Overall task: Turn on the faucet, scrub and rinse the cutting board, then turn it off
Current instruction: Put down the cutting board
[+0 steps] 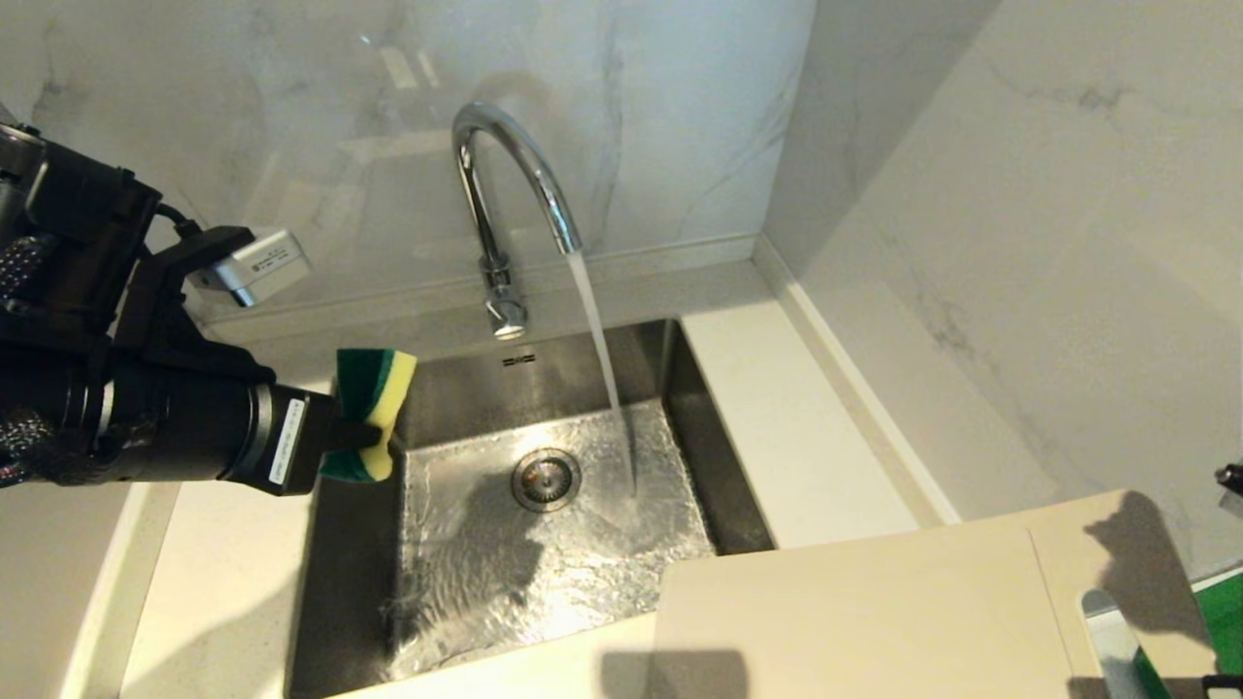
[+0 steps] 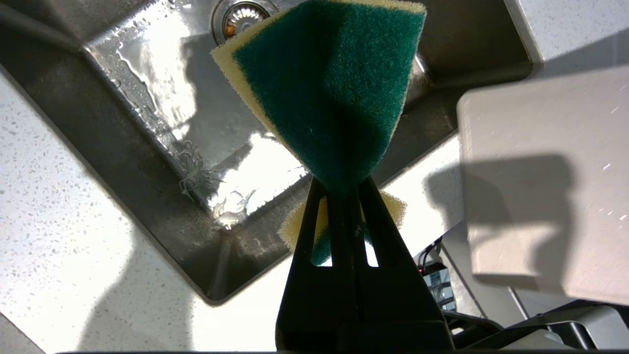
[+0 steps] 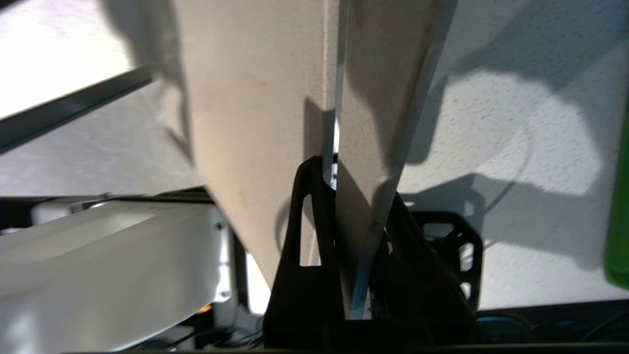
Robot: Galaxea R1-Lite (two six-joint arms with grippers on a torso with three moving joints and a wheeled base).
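Two arms busy. Left gripper (image 1: pixel 364 442) at sink's left rim, clamped on sponge (image 1: pixel 374 403), hanging above basin. Centre: faucet (image 1: pixel 505 184) running, stream hitting sink (image 1: pixel 456 388) floor beside drain (image 1: pixel 546 479). Right: cutting board (image 1: pixel 855 621) lifted over counter (image 1: pixel 777 417) at sink's right corner, slot handle toward robot's right; right gripper (image 3: pixel 356 206) pinching board edge by slot. Tap step looks done; scrubbing not begun. Next move calls for swinging board under stream, bringing sponge flat onto its face.
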